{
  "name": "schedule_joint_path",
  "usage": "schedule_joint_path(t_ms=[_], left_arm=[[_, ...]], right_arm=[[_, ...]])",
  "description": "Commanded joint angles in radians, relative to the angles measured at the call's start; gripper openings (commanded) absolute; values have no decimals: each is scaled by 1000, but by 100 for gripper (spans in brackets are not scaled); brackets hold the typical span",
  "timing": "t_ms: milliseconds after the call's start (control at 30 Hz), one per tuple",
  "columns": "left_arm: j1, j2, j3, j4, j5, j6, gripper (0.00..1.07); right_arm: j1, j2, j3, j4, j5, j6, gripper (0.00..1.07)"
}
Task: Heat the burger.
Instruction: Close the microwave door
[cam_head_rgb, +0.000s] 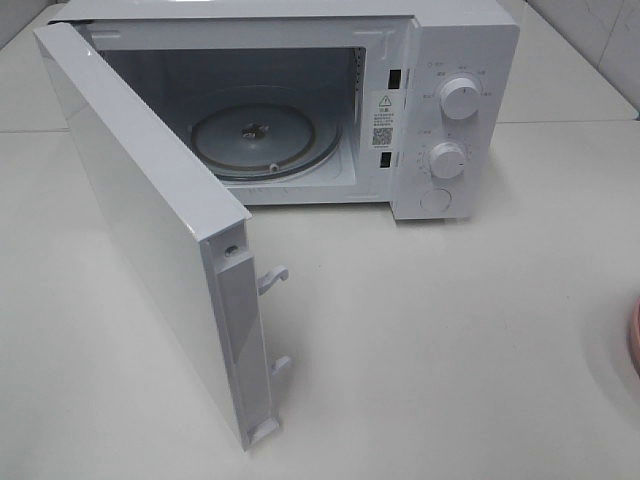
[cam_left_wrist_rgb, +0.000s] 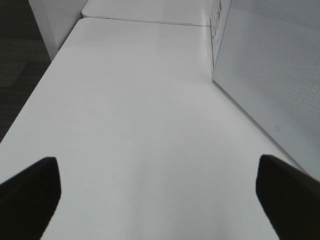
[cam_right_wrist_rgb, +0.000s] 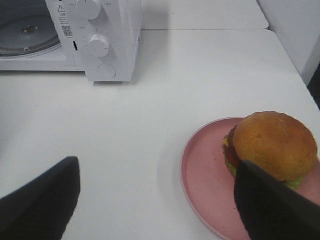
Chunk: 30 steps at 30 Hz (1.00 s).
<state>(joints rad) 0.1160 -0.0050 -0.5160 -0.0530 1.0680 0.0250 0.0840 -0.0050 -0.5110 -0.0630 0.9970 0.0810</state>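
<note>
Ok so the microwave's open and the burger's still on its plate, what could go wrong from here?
1. The tall golden-brown burger sits off-centre near the round pink plate's far side; lifting the plate could tip it.
2. The white microwave's open door juts across the white table, so an arm could knock it.
3. The open right gripper could squash the bun.

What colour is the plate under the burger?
Pink. The plate under the burger shows best in the right wrist view.
</note>
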Motion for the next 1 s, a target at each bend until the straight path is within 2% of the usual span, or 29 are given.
schedule_joint_path(t_ms=[33, 1000], left_arm=[[-2, -10, 1, -2, 0, -1, 98], [-2, -9, 1, -2, 0, -1, 98]], right_arm=[[-6, -34, 21, 43, -37, -47, 76], [-6, -34, 21, 41, -37, -45, 76]])
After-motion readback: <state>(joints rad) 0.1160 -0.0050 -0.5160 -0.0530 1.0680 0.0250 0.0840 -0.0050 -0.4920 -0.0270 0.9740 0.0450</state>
